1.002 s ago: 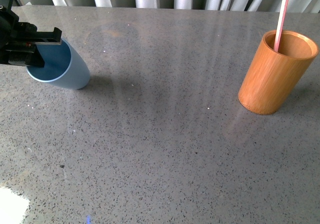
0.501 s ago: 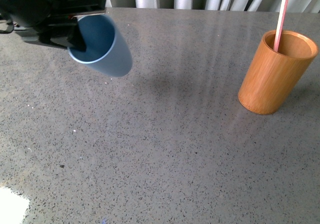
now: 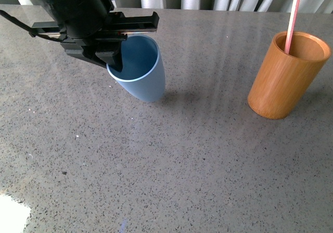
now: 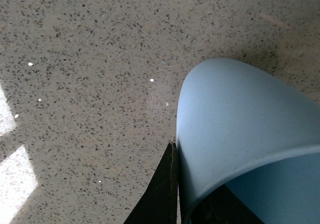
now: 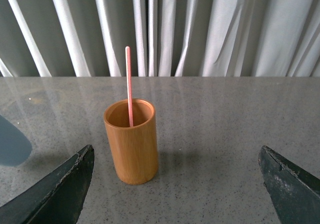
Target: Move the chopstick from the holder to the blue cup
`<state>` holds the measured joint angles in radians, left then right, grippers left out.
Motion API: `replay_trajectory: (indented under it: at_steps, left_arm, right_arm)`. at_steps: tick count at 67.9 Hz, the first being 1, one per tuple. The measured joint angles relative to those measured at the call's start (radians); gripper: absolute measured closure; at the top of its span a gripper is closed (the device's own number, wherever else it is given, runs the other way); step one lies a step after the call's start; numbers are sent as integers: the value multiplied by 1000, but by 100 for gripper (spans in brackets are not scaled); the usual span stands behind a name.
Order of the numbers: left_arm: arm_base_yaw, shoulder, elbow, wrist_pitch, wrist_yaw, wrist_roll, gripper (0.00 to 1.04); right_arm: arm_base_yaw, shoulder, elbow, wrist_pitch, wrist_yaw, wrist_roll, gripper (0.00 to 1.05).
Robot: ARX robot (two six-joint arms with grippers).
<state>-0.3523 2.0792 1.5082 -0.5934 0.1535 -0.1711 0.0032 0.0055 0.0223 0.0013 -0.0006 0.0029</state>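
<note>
Over the grey speckled table (image 3: 171, 170), the left gripper (image 3: 113, 64), jaws clamped on the rim of the blue cup (image 3: 143, 79), had carried it from the far left edge toward the middle, tipped less steeply than before. The holder (image 3: 283, 77) stood unmoved at the right, the chopstick (image 3: 293, 14) upright inside it. The right gripper (image 5: 176, 154) hung with jaws spread wide, empty.
</note>
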Motion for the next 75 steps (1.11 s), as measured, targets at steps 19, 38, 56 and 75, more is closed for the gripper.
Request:
replay_trajectory:
  at_steps: [19, 38, 56, 75]
  left_arm:
    - [-12, 82, 114, -66, 2, -32, 102]
    - [-12, 128, 160, -87, 0, -37, 102]
    - [-14, 129, 159, -82, -5, -45, 102]
    - [-20, 128, 175, -82, -8, -51, 60]
  right_arm:
    - [0, 0, 0, 0, 0, 0, 9]
    - [0, 0, 0, 0, 0, 0, 9]
    - [0, 0, 0, 0, 0, 0, 9]
    - [0, 0, 0, 0, 0, 0, 9]
